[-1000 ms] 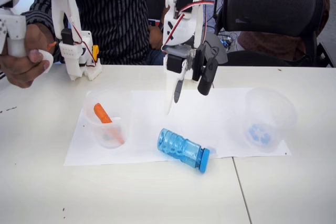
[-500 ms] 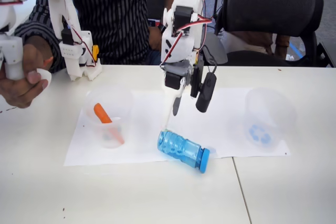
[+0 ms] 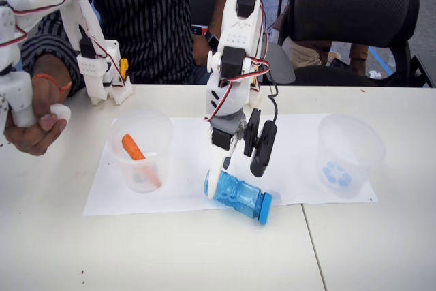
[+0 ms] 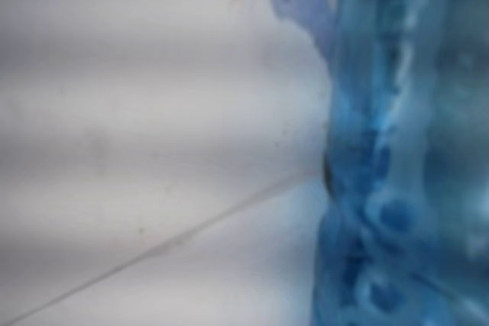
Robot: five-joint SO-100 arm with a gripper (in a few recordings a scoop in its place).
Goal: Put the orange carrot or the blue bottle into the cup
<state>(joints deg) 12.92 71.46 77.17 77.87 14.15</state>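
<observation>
In the fixed view the tool [image 3: 219, 172] hangs at the base end of the bottle [image 3: 238, 197], white finger tip touching it; whether the jaws are spread or pinching, I cannot tell. The bottle lies on its side on the paper [image 3: 184, 148], cap toward the desk [image 3: 170, 257] edge. The wrist view shows the bottle [image 4: 405, 158], blurred. The carrot [image 3: 133, 148] leans in the left cup [image 3: 139, 151]. The dotted cup [image 3: 347, 155] stands well apart, right.

White table [image 3: 204, 257] bears a paper sheet [image 3: 286, 148], two cups and a bottle.
</observation>
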